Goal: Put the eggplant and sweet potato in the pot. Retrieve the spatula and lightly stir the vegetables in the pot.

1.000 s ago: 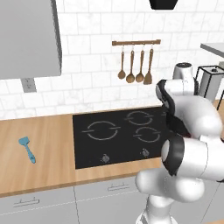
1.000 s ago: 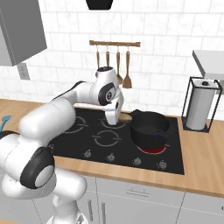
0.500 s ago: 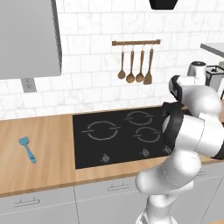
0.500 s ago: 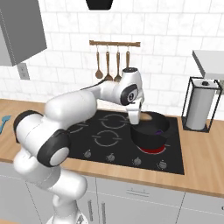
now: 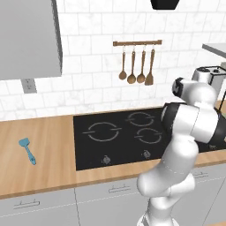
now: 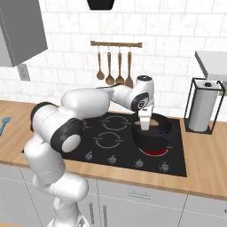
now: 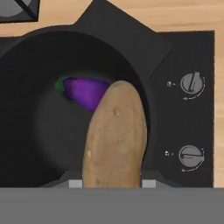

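Note:
My gripper [image 7: 112,183] is shut on the sweet potato [image 7: 114,135], a tan-brown tuber that hangs just above the black pot [image 7: 39,65]. Inside the pot lies the purple eggplant [image 7: 85,92], partly hidden behind the potato. In the right base view the gripper [image 6: 145,120] points down over the pot [image 6: 153,135], which stands on the cooktop's right front burner, and a bit of the sweet potato [image 6: 151,122] shows beside the fingers. The light-blue spatula [image 5: 27,150] lies flat on the wooden counter far to the left, with its tip also at the left edge of the right base view.
Brown wooden spoons and a spatula [image 6: 117,66] hang on a wall rail behind the black cooktop [image 5: 114,137]. A paper towel stand [image 6: 203,111] is on the counter to the right. The burner [image 6: 153,152] under the pot glows red. Two cooktop knobs [image 7: 192,83] lie beside the pot.
The arm has swung rightwards across the cooktop with the sweet potato in the gripper, from near the middle burners to above the pot. The spatula has not moved.

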